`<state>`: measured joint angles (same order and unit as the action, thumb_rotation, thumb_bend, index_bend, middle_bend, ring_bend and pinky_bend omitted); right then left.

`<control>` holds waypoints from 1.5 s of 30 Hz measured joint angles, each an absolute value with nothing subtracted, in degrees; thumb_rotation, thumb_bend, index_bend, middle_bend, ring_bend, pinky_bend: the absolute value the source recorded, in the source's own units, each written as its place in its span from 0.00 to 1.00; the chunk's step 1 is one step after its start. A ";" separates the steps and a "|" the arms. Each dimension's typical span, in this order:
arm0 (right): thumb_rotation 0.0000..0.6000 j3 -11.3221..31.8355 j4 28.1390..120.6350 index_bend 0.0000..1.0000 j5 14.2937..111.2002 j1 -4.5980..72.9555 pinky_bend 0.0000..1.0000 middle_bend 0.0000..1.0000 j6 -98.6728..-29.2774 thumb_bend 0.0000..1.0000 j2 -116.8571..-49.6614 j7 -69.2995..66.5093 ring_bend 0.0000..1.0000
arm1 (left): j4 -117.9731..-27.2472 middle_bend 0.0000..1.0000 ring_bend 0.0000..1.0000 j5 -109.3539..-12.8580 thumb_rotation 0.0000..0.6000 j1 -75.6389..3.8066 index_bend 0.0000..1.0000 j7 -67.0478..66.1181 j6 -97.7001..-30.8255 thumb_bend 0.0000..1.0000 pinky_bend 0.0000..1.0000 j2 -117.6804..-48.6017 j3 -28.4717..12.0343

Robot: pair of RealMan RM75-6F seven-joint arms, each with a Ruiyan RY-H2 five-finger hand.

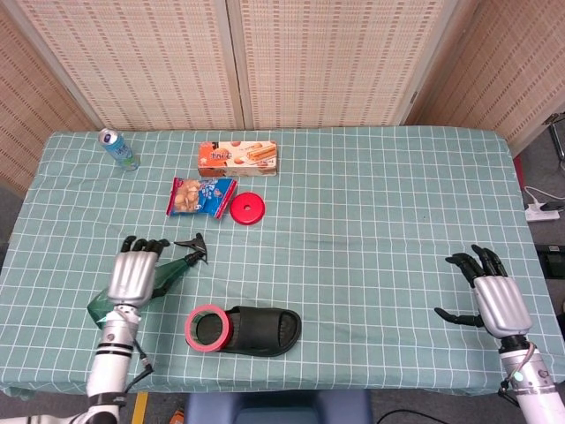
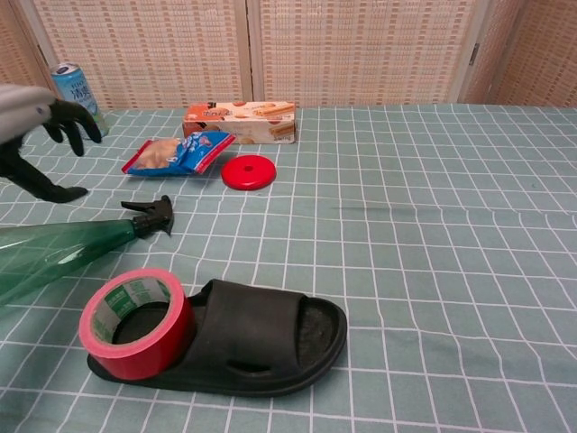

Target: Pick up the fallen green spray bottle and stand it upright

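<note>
At the far left stands a blue drink can (image 1: 117,148) on the checked green surface (image 1: 380,221). The left hand (image 1: 132,277) hangs above the middle of the green spray bottle (image 1: 172,272), fingers spread wide and holding nothing; the chest view shows it clear of the bottle, not touching. The bottle lies on its side near the left edge, its black trigger nozzle (image 2: 151,216) pointing to the far right and its base to the near left. Just to the near right of it, a red tape roll (image 2: 135,322) leans on the heel of a black slipper (image 2: 261,336). Farther back lie a blue snack bag (image 1: 201,195), a red lid (image 1: 246,208) just beside it, and a biscuit box (image 1: 237,158). Well apart at the near right, the right hand (image 1: 490,297) rests empty with fingers spread.
</note>
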<state>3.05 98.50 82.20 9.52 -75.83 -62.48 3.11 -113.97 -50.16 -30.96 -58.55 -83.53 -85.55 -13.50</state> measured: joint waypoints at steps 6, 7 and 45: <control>1.00 2.98 98.98 0.24 81.84 9.87 0.07 0.19 -74.78 0.00 -61.79 2.26 0.00 | -106.03 0.27 0.21 -43.19 1.00 -37.53 0.31 -69.70 -87.18 0.25 0.13 -95.71 -13.70; 1.00 2.98 99.01 0.24 81.84 9.89 0.07 0.19 -74.73 0.00 -61.72 2.02 0.00 | -104.43 0.27 0.20 -42.97 1.00 -38.23 0.31 -70.52 -87.25 0.25 0.13 -96.38 -13.61; 1.00 2.68 98.47 0.26 82.55 10.12 0.07 0.19 -74.40 0.00 -61.10 -0.96 0.00 | -85.63 0.22 0.13 -13.78 1.00 -50.01 0.34 -85.53 -94.70 0.25 0.05 -106.36 -30.63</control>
<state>2.68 98.47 82.55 10.12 -74.40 -61.10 -0.96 -85.63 -13.78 -50.01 -85.53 -94.70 -106.36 -30.63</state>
